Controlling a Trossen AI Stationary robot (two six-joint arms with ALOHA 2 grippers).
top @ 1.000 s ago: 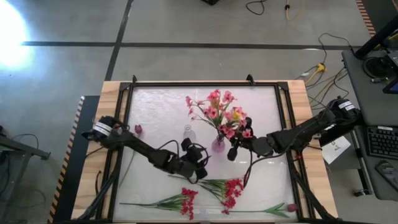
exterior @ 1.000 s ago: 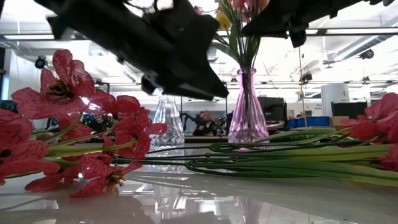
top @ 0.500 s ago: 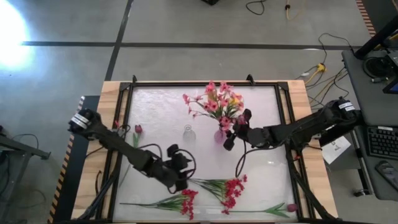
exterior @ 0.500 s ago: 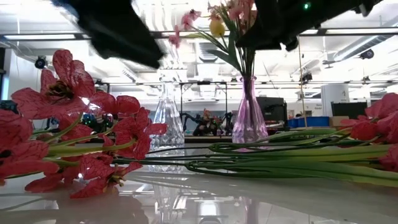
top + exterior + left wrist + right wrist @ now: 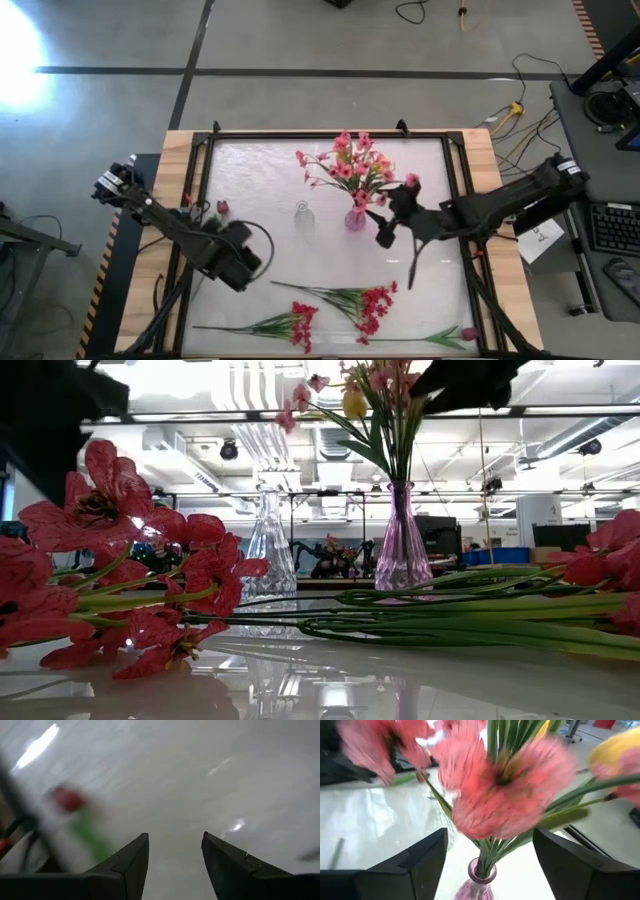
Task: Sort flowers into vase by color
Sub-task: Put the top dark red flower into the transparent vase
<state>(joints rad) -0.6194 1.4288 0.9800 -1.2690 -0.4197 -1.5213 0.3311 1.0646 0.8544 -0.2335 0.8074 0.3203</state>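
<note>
A purple glass vase stands mid-table with pink flowers and one yellow blossom in it. My right gripper is open just right of it, its fingers either side of the vase neck and apart from it. A clear vase stands empty to the left. Red flower sprays lie flat near the front edge. My left gripper is open over the table's left part and holds nothing.
A single red bud on a green stem lies at the table's left. Another spray with a pink bud lies at the front right corner. A black frame rims the white table top.
My right gripper has opened, letting go of the flowers in the purple vase, and has drawn back a little toward the table's right edge and up. My left gripper has swung from the table's middle toward its left edge and tipped to point downward, staying open.
</note>
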